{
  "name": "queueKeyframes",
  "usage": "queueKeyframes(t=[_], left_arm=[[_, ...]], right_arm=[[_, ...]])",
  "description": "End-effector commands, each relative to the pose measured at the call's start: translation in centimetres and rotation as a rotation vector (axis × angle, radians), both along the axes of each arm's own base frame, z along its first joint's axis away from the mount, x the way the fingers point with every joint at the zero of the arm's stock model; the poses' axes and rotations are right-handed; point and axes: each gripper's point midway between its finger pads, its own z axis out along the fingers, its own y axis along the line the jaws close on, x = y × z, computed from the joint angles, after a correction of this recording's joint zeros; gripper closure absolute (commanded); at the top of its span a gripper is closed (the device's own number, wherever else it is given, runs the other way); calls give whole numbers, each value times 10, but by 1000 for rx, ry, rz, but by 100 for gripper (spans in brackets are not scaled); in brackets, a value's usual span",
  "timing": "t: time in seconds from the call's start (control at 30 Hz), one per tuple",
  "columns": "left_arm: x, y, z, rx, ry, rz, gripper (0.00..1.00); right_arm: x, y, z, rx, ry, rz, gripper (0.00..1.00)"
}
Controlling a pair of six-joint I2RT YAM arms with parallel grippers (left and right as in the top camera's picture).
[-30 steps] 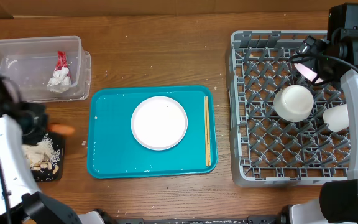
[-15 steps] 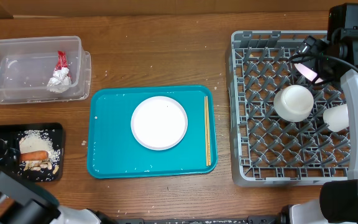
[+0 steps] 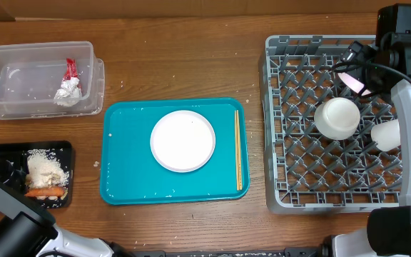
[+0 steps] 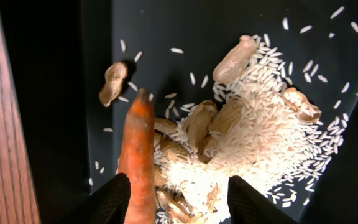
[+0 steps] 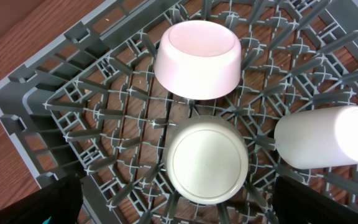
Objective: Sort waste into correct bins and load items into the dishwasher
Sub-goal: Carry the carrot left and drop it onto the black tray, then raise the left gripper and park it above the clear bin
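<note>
Straddling food scraps (image 4: 229,143), left fingers (image 4: 114,199) parted; carrot (image 4: 138,155) beside one.

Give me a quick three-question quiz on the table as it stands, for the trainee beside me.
1. True or false: the chopsticks lie in the dish rack.
2. How many white dishes are in the dish rack? A one, B three, C five.
3. Which bin holds the red wrapper?
Key: 1 false, they lie on the teal tray; 2 B; 3 the clear tub.
</note>
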Motion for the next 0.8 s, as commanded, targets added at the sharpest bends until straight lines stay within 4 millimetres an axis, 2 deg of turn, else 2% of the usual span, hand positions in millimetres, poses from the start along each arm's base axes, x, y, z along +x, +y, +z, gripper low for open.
queueKeyframes(t=[0.0,0.07,0.1,0.17,0.3,0.47,0.6,0.67,0.7,0.77], left_arm=[[8,3,4,-4,-35,-40,47],[21,-1,11,-32,-102,-80,48],[34,-5,20,-57,-172,-111,49],[47,-9,35,-76,-247,-143,50],[63,-15,75,-81,-360,-191,49],[70,-31,136,-24,-484,-281,49],[73,-55,178,40,-574,-396,46],[75,-73,195,62,-599,-456,11],[77,-89,200,54,-603,-491,0],[81,-109,201,16,-606,-536,0]], right_arm=[[0,-2,14,-15,-42,-6,0],[0,-2,15,-15,-43,-6,0],[0,-2,14,-15,-42,-6,0],[0,-2,15,-15,-43,-6,0],[0,-2,15,-15,-43,-6,0],[0,-2,15,-15,-43,-6,0],[0,-2,15,-15,-43,-6,0],[0,-2,15,-15,-43,-6,0],[0,-2,15,-15,-43,-6,0],[0,-2,14,-15,-42,-6,0]])
